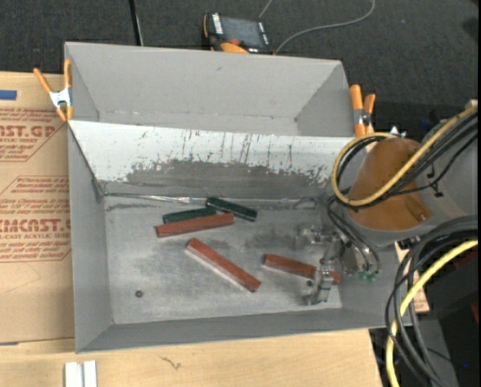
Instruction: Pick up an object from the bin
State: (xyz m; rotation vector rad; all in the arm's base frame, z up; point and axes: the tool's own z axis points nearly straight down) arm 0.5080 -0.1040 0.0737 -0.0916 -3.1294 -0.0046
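The gripper (325, 274) hangs at the right end of a short red-brown bar (287, 264) on the bin (208, 95) floor; whether it is spread or closed I cannot tell; a longer red-brown bar (222, 265) lies just left of the short bar.

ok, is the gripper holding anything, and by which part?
Cannot be told. The gripper is low at the right end of the short red-brown bar by the right wall of the bin; whether it grips that end is unclear.

Orange wrist cover (389, 185), looped yellow-black cables (417, 164), metal pincer (325, 276)
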